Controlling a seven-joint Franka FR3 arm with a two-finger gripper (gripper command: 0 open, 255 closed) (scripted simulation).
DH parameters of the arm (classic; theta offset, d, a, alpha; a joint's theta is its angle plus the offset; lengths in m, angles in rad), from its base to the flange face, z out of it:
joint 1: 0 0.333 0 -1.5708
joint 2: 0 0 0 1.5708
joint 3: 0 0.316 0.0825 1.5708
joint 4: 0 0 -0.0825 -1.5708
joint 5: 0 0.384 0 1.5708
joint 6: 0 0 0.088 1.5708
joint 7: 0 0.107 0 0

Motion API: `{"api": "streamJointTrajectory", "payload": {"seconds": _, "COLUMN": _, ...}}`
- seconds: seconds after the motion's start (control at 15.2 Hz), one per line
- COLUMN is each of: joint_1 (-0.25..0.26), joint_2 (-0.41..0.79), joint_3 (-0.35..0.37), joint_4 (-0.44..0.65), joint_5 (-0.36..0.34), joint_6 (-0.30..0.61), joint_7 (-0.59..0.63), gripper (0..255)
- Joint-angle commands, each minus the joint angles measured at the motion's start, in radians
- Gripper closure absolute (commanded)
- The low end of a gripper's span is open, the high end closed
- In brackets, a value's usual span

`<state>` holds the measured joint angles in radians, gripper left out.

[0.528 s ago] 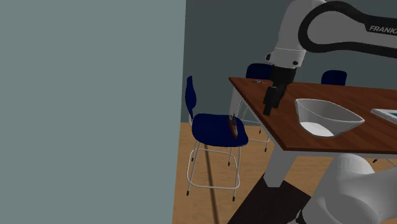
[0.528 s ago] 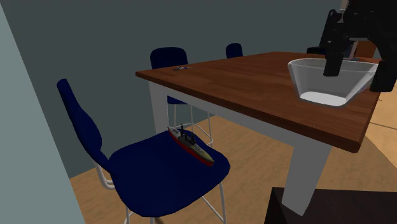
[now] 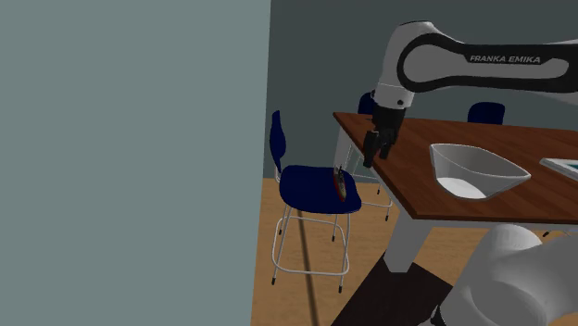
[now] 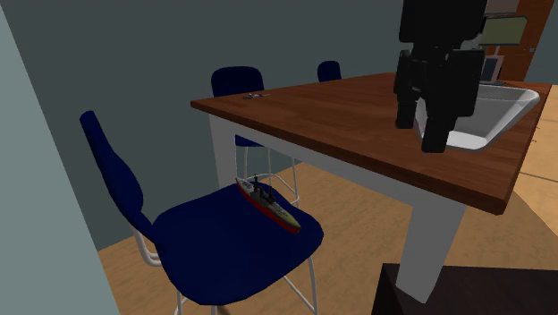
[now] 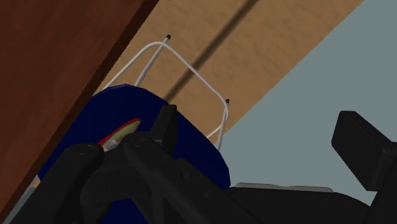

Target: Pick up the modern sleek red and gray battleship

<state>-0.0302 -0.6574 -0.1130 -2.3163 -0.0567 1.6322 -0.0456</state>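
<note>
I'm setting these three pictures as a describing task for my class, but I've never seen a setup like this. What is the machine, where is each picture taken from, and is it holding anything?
The machine is a white robot arm ending in a black two-finger gripper. One picture looks from beside the arm's stand, another from low down near the chair, and the third from a camera on the hand itself. On the brown table stands a pale bowl. The toy battleship, red and grey, lies on the blue chair beside the table. The gripper hangs above the table near its edge, fingers apart, holding nothing.
</note>
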Motion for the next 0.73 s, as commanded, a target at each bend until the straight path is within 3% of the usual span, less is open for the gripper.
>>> {"api": "streamJointTrajectory", "payload": {"seconds": 0.0, "joint_1": -0.012, "joint_2": 0.061, "joint_3": -0.017, "joint_4": 0.006, "joint_5": -0.004, "joint_6": 0.059, "joint_7": 0.008, "gripper": 0}}
{"api": "streamJointTrajectory", "payload": {"seconds": 0.66, "joint_1": -0.063, "joint_2": 0.385, "joint_3": -0.108, "joint_4": 0.113, "joint_5": 0.008, "joint_6": 0.285, "joint_7": 0.030, "gripper": 0}}
